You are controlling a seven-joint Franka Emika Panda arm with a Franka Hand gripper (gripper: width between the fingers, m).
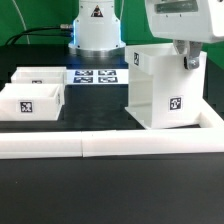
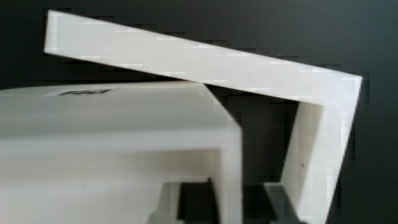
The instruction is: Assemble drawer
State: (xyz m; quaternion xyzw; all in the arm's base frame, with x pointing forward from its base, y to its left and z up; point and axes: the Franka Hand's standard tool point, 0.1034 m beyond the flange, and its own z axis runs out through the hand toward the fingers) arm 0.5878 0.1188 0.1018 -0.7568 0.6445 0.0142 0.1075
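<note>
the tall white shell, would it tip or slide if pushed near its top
Tall on a modest footprint, the shell would probably tip under a high push. It looks like smooth rigid plastic, so likely stiff and fairly light.

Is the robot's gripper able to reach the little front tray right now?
Probably, once it lifts away: the gripper is at the top of the tall shell, astride one wall. The front tray stands apart on the exterior view's left, open-topped, with nothing over it.

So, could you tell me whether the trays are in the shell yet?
Out: the near tray and far tray sit apart from the shell, toward the exterior view's left.
</note>
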